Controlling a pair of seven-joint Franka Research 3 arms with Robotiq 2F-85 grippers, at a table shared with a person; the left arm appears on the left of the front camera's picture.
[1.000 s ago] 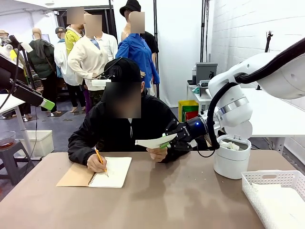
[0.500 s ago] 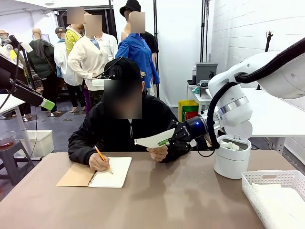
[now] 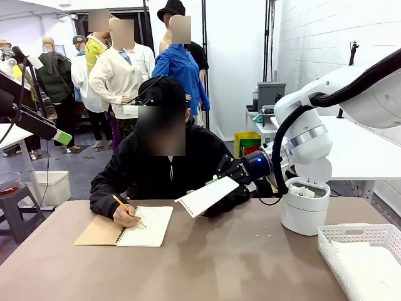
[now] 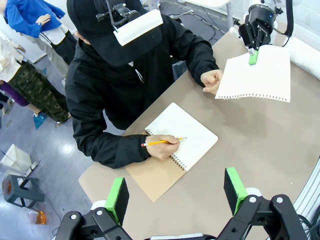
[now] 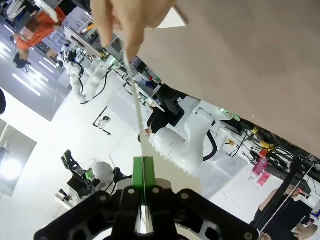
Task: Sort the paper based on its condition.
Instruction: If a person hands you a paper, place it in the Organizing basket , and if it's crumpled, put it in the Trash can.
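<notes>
Since a second ago my right gripper [image 3: 216, 180] has gone from spread around the edge of the paper sheet [image 3: 207, 196] to pressed tight on it, and the person's hand [image 4: 213, 81] has let go, so now the sheet hangs from my pads alone, tilted down toward the table [image 3: 238, 263] with its torn perforated edge lowest. From my right wrist cam the sheet [image 5: 136, 107] runs edge-on straight up out of the green pads [image 5: 138, 173], which are squeezed flat together on it. That hand sits curled just beside the sheet's near corner, held above the table. My left gripper [image 4: 175, 192] hangs high above the table with its fingers spread wide, holding nothing. Further out, the person is writing with a pencil [image 4: 162, 142] in the open spiral notebook [image 4: 177, 139]. Off to my right there's a white round bin [image 3: 304, 207] with a crumpled wad [image 3: 302, 191] in it, and a white basket [image 3: 363, 257] at the table's corner.
</notes>
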